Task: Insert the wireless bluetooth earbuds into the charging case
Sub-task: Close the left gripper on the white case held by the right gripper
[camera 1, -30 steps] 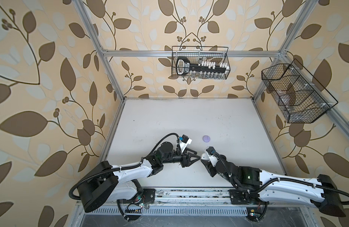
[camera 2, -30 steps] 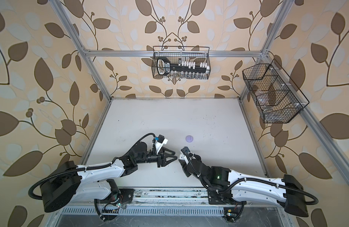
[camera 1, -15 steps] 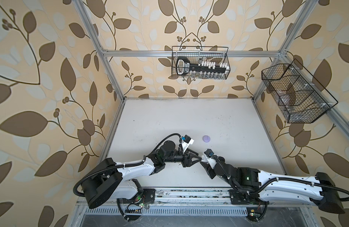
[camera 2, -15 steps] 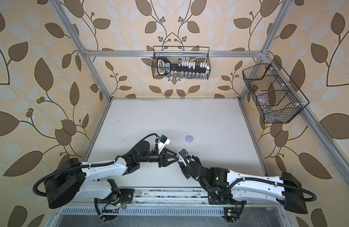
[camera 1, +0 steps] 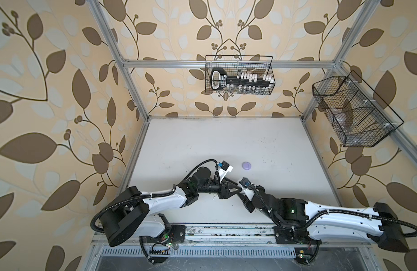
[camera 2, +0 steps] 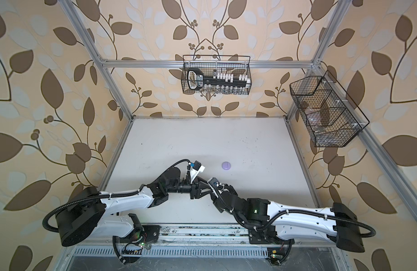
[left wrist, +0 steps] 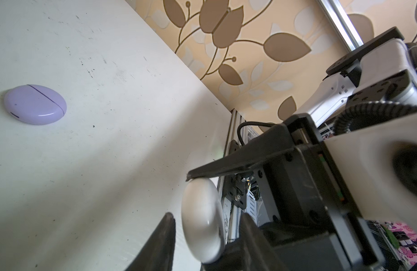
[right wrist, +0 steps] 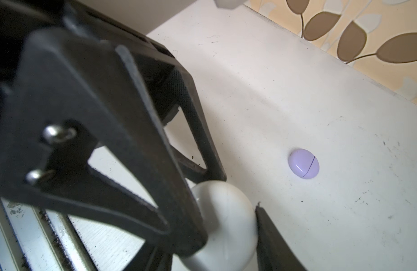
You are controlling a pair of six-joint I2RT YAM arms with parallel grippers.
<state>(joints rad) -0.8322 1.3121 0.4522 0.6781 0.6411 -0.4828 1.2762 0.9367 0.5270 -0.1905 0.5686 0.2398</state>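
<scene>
A white charging case (right wrist: 228, 211), closed, hangs just above the table near its front middle. My right gripper (right wrist: 226, 225) is shut on it across its width; one of its fingers (left wrist: 226, 166) presses on the case's rim. My left gripper (left wrist: 207, 218) straddles the same white case (left wrist: 202, 218) across its thickness. It is open, with a narrow gap showing at one finger (left wrist: 167, 225). In both top views the two grippers (camera 1: 238, 188) (camera 2: 208, 187) meet tip to tip and hide the case. The earbuds are out of view.
A closed lilac case (camera 1: 247, 165) (camera 2: 226, 165) (left wrist: 34, 104) (right wrist: 303, 164) lies flat on the white table (camera 1: 226, 140) just behind the grippers. Two black wire baskets (camera 1: 239, 75) (camera 1: 353, 112) hang on the back and right walls. A metal rail (camera 1: 226, 231) runs along the front edge.
My left gripper has moved slightly right to meet the right gripper, and its jaws are now around the white case. The right gripper shifted slightly left, keeping its grip. The lilac case has not moved.
</scene>
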